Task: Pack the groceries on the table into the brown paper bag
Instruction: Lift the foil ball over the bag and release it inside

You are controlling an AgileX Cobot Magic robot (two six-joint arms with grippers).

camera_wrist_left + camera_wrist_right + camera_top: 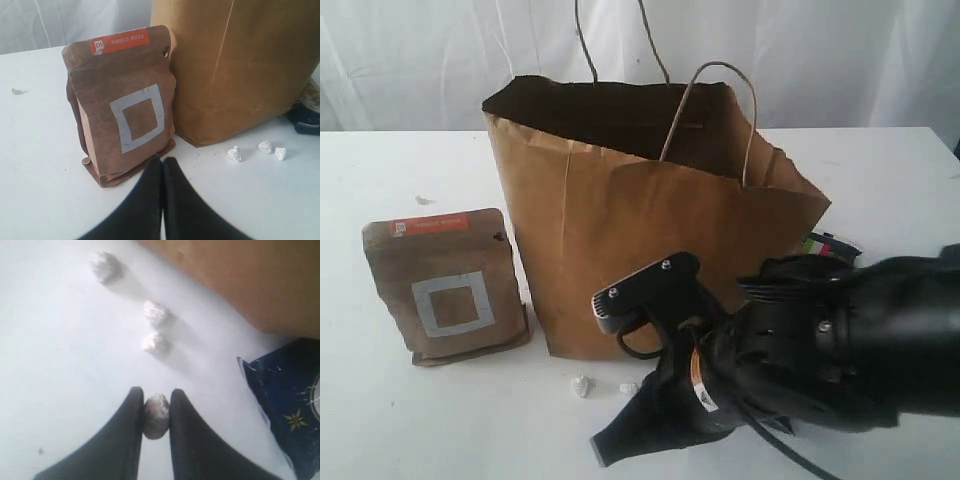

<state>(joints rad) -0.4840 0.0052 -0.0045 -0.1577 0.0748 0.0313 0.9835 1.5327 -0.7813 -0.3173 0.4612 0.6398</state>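
The brown paper bag (650,230) stands open and upright mid-table, its wall also in the left wrist view (240,65). A brown kraft pouch (445,285) with a white square stands left of it, touching the bag's side (120,100). My left gripper (162,162) is shut and empty, well back from the pouch. My right gripper (156,399) is shut on a small whitish crumpled lump (156,415) low over the table (60,365), in front of the bag. A dark blue pack (285,405) lies by the bag's right corner (830,245).
Three more small whitish lumps (105,266) (156,312) (155,342) lie on the table in front of the bag, two showing in the exterior view (581,385). The right arm's black body (820,350) fills the lower right foreground. A tiny scrap (17,91) lies behind the pouch.
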